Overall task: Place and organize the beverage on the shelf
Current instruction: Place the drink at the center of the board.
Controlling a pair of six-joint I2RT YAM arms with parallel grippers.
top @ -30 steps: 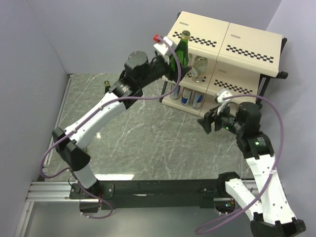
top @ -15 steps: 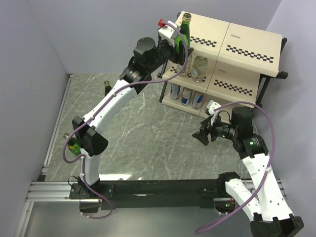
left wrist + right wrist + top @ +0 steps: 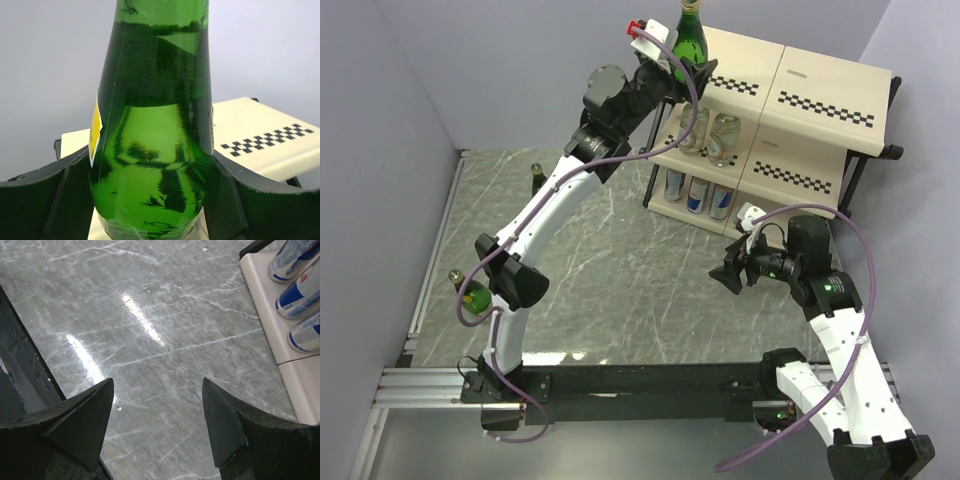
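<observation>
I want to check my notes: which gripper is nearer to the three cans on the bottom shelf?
Right. The right gripper hangs open over the table just in front of the cans; the left gripper holds a green bottle high at the top of the shelf.

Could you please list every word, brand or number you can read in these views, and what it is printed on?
None can be read.
Yellow label on the held green bottle: seen edge-on, no lettering shows.
Cans: blue and red markings, too blurred.
Shelf: checkered strips only, no text.
</observation>
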